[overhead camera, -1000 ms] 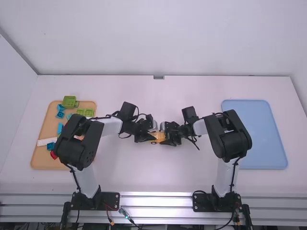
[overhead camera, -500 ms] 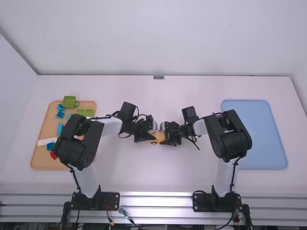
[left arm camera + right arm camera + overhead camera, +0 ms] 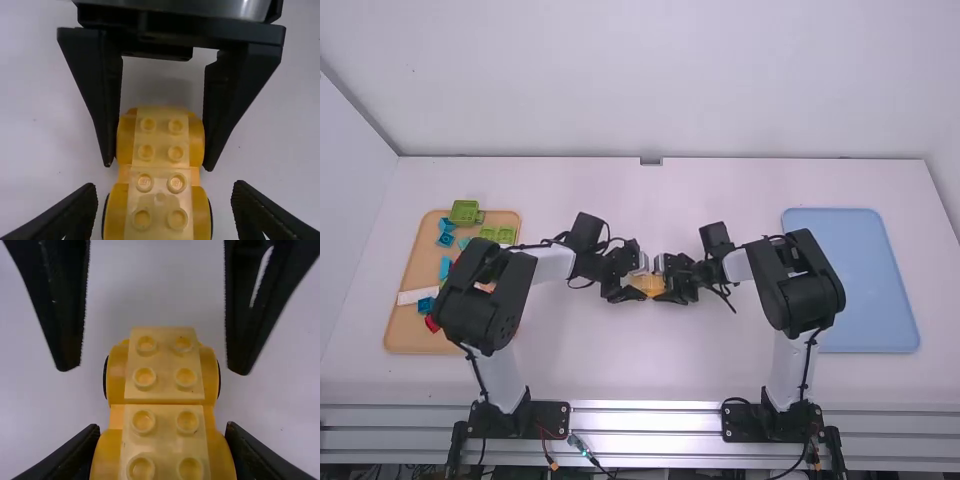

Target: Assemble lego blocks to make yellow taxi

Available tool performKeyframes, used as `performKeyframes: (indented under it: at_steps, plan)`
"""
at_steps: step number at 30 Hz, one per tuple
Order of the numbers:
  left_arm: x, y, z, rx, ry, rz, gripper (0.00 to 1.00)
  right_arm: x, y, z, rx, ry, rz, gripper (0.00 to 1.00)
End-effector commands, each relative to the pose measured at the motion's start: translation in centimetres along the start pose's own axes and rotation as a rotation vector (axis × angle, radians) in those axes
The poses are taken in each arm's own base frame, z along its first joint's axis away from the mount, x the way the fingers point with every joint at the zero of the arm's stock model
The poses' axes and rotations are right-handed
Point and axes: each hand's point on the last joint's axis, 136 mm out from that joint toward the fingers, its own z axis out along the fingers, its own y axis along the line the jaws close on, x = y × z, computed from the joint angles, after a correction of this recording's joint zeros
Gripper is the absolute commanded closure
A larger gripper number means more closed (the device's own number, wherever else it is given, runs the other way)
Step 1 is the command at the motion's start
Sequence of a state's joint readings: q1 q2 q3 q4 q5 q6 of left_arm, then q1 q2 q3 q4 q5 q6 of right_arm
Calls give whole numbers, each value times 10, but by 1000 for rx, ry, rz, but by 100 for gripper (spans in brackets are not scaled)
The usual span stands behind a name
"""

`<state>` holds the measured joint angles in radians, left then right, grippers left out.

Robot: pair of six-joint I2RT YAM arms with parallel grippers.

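Between the two grippers at the table's middle is a yellow car body (image 3: 647, 286). My left gripper (image 3: 631, 280) is at its left end, my right gripper (image 3: 674, 280) at its right end. In the left wrist view my left gripper (image 3: 165, 192) stands open around the near end of the car (image 3: 160, 187), with gaps at both sides; the other gripper's fingers press the far end. The right wrist view has my right gripper (image 3: 162, 440) shut on the sides of the car (image 3: 164, 390). Two pale yellow studded pieces lie end to end on its top; black wheel edges show.
At the left, partly under the left arm, a wooden tray (image 3: 405, 325) holds green blocks (image 3: 466, 212), blue blocks (image 3: 445, 239), a white piece (image 3: 417, 296) and a red one (image 3: 431, 324). A blue tray (image 3: 865, 300) lies at the right, beside the right arm.
My left gripper's fingers have opened from the car, and the near one has shifted slightly in the high view. The right gripper and the car look still.
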<state>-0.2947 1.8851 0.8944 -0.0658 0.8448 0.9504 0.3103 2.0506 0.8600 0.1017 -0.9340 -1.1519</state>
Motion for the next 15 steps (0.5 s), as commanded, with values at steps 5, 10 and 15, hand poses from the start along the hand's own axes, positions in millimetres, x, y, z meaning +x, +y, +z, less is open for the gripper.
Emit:
performKeyframes:
  at_steps: [5,10,15]
  plan:
    - [-38,4,-20,23,-76,19,27,0,-1,1,-5,-8,8,37]
    - [-41,4,-19,27,-76,26,79,0,-1,1,-5,-9,8,37]
    - [-33,-1,-18,34,-67,7,98,0,-2,1,-5,-9,7,37]
